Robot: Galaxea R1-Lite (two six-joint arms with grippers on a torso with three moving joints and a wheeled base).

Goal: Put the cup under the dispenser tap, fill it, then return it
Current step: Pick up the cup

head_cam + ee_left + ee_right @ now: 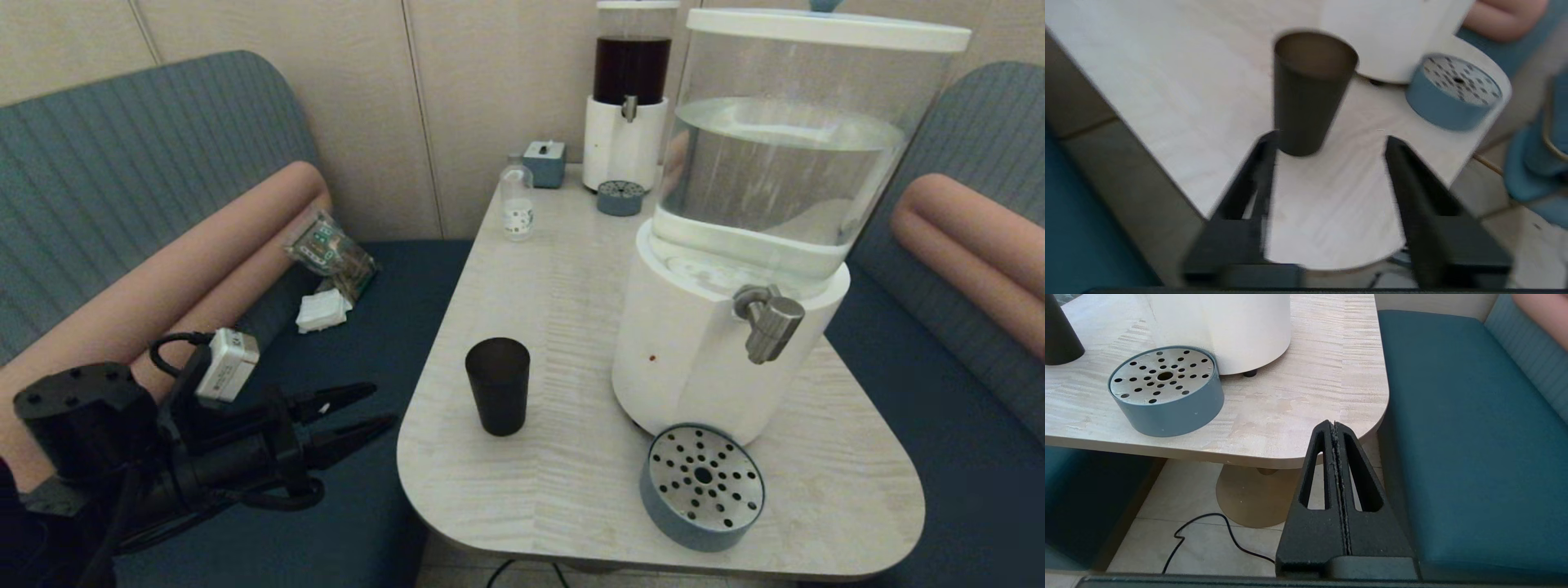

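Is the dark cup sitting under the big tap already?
No, the cup stands on the table off to the side of the dispenser tap.

Place: a café or diner booth
Seats: soft blue benches [122, 163] with pink back rolls [188, 269] on both sides
Table: a small light wood table [555, 269] on one round leg
Drinks: a big water dispenser [735, 245] and a dark drink dispenser [630, 90] by the wall

Pale wood-grain table [571, 269] carries cup [497, 385], white dispenser [694, 359], blue drip tray [702, 485], small bottle [516, 200].
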